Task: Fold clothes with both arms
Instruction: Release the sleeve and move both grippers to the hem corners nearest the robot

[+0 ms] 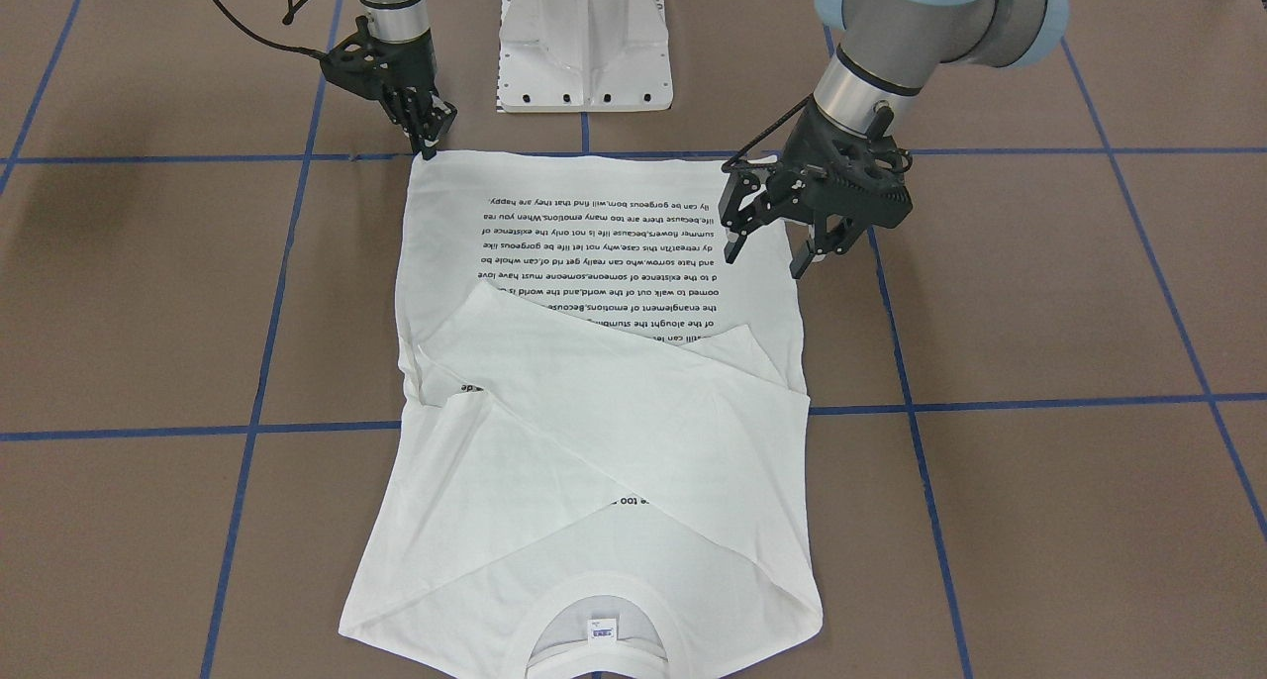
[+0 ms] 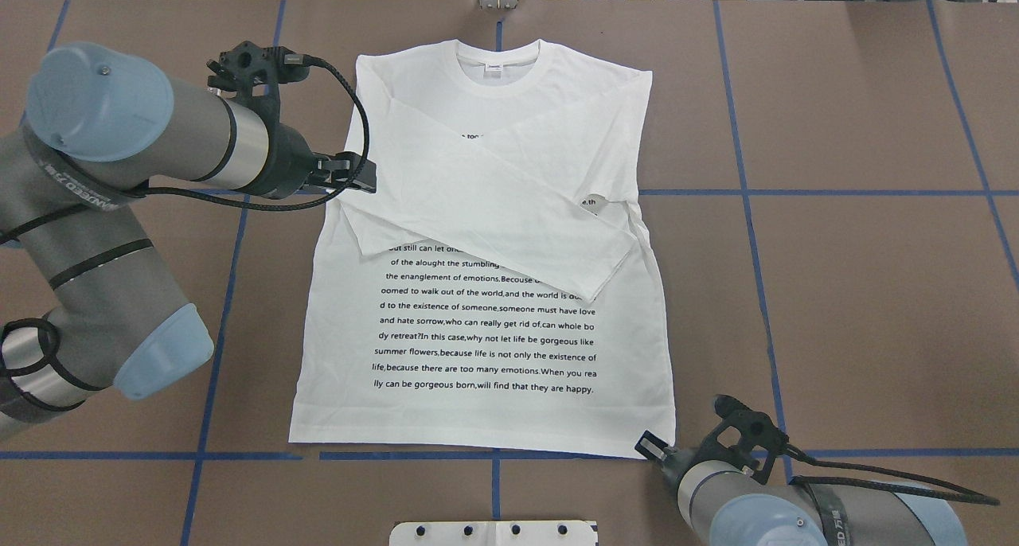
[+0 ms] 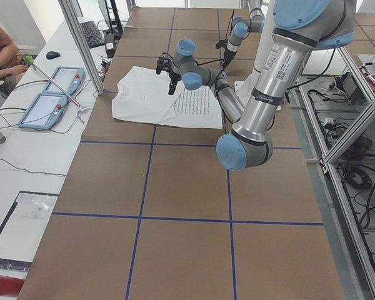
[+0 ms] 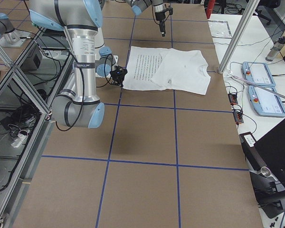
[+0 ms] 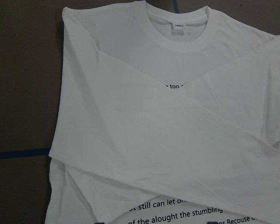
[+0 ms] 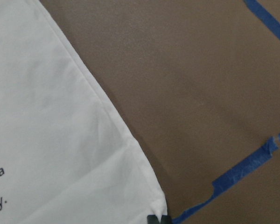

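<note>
Frontally, the left claw (image 1: 767, 256) hung spread wide and empty above the T-shirt (image 1: 594, 392) lying on the surface (image 1: 1039, 293). Overhead, the right claw (image 2: 649, 447) touched its hem corner. From the right wrist, the fingertips (image 6: 154, 219) sat nearly together, and whether they gripped could not be told.

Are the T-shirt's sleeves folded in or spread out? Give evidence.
Folded in: both sleeves lie crossed over the T-shirt's chest, covering printed text.
</note>
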You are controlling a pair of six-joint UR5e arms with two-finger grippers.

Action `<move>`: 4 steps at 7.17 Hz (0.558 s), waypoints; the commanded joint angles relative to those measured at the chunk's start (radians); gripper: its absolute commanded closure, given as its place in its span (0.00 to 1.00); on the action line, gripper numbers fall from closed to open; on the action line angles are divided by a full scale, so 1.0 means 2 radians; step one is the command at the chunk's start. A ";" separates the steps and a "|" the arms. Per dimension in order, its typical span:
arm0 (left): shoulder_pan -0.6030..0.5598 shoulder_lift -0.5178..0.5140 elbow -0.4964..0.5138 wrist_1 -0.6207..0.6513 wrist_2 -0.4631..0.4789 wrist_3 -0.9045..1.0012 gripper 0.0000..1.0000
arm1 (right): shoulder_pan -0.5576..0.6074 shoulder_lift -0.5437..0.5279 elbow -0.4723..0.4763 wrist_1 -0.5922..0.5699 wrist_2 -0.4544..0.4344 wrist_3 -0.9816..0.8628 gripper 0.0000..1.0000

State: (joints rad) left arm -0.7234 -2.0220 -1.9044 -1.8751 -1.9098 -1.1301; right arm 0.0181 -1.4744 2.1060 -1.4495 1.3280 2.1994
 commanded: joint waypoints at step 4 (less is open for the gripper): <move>0.103 0.126 -0.099 0.006 0.061 -0.190 0.22 | 0.018 -0.018 0.029 0.001 0.025 -0.001 1.00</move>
State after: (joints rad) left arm -0.6330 -1.8818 -2.0088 -1.8649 -1.8723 -1.3902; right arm 0.0522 -1.5035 2.1574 -1.4493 1.3741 2.1982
